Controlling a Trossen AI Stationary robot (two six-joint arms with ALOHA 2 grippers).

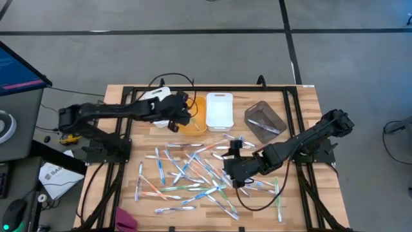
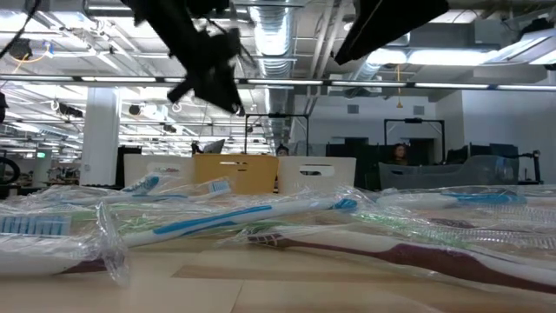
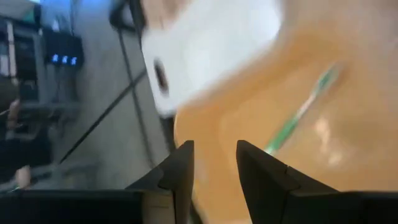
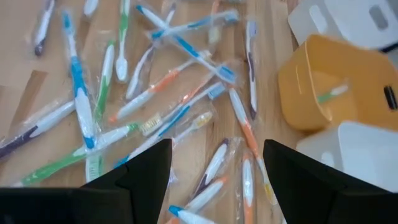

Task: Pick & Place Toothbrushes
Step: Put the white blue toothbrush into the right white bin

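Left pincer [image 3: 211, 163], fingers apart, over yellow bin [image 3: 298, 118] holding green toothbrush [image 3: 298, 112].

Overhead, table-level and two close wrist cameras, all sharing the yellow bin [image 1: 193, 116] beside scattered toothbrushes [image 1: 193, 169].

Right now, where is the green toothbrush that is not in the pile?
The green toothbrush lies inside the yellow bin, at the table's far side beside the white bin, under the left tool.
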